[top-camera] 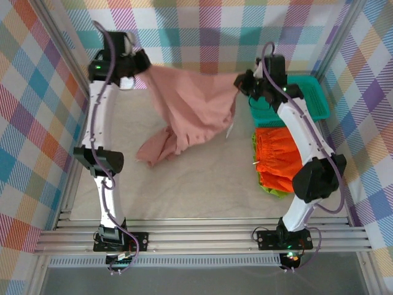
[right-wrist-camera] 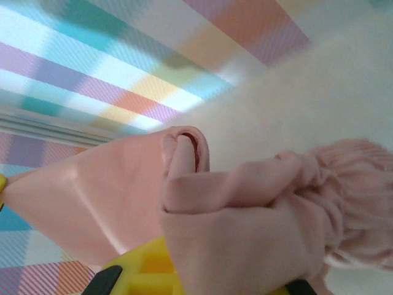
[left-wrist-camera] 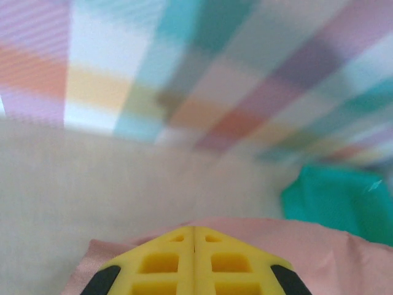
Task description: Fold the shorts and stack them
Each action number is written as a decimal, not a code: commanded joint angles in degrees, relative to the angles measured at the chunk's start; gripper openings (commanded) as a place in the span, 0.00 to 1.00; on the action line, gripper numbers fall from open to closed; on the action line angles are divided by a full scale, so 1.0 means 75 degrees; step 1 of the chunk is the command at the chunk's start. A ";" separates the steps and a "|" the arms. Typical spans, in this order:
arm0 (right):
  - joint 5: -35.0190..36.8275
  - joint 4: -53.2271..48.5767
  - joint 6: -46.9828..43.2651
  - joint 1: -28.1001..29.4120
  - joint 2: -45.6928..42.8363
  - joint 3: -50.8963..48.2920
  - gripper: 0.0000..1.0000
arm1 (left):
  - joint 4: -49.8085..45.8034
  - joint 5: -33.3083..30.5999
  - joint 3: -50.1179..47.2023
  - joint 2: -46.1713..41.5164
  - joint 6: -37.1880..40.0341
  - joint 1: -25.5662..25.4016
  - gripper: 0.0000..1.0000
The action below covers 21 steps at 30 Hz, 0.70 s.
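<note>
1. Already the orange shorts (top-camera: 277,157) lie compact at the right of the table (top-camera: 202,184), on top of the lime green shorts (top-camera: 274,192), whose edge peeks out beneath; that part of the stack looks done.
2. Unfolded, the pink shorts (top-camera: 190,104) hang between the arms, their lower end seemingly trailing onto the table; the left gripper (top-camera: 146,66) is clamped on one top corner, the right gripper (top-camera: 238,81) on the other.
3. Left, by my reading: lay the pink pair flat, fold it, and set it on the stack near the teal basket (top-camera: 310,92).
</note>
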 commanded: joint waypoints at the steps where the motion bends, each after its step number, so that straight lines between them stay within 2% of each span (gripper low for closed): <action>1: -0.0235 0.0151 -0.0783 0.0148 -0.0143 0.1056 0.00 | 0.0188 0.0412 0.0560 -0.0741 -0.0246 0.0236 0.00; 3: -0.0195 0.0533 -0.1344 0.0262 -0.0517 0.0639 0.00 | 0.0193 0.0187 0.0092 -0.1499 0.0213 0.0252 0.00; 5: 0.0012 0.0923 -0.1926 0.0412 -0.1069 -0.0286 0.02 | 0.0482 0.0224 -0.1296 -0.2433 0.0622 0.0252 0.00; 8: 0.0328 0.1616 -0.2564 0.0657 -0.1990 -0.2420 0.06 | 0.2065 0.0048 -0.5167 -0.4537 0.0922 0.0229 0.00; 10: 0.0440 0.2061 -0.2772 0.0900 -0.2589 -0.3858 0.09 | 0.3356 -0.0427 -0.7978 -0.6112 0.0824 0.0205 0.00; 11: 0.0516 0.2195 -0.2819 0.1052 -0.2858 -0.4502 0.12 | 0.3724 -0.0593 -0.8966 -0.6669 0.0747 0.0177 0.00; 13: 0.0662 0.2255 -0.3035 0.1482 -0.3439 -0.5781 0.28 | 0.4078 -0.0995 -1.0981 -0.8064 0.0287 0.0096 0.06; 14: 0.0727 0.2204 -0.3099 0.1696 -0.3685 -0.6247 0.38 | 0.4265 -0.1041 -1.1825 -0.8620 0.0062 0.0030 0.11; 15: 0.0757 0.2151 -0.3133 0.1957 -0.3975 -0.6753 0.48 | 0.4388 -0.1129 -1.2716 -0.9219 -0.0202 -0.0059 0.23; 16: 0.0804 0.2108 -0.3125 0.2180 -0.4267 -0.7208 0.61 | 0.4376 -0.1359 -1.3486 -0.9738 -0.0514 -0.0146 0.41; 17: 0.0820 0.2010 -0.3110 0.2332 -0.4502 -0.7526 0.68 | 0.4359 -0.1569 -1.4052 -1.0122 -0.0735 -0.0175 0.52; 19: 0.0748 0.1731 -0.3024 0.2511 -0.5024 -0.7966 0.77 | 0.4139 -0.2035 -1.4792 -1.0769 -0.0946 -0.0182 0.76; 21: 0.0725 0.1444 -0.2880 0.2535 -0.5439 -0.8076 0.82 | 0.3740 -0.2434 -1.4636 -1.0998 -0.0784 -0.0190 0.86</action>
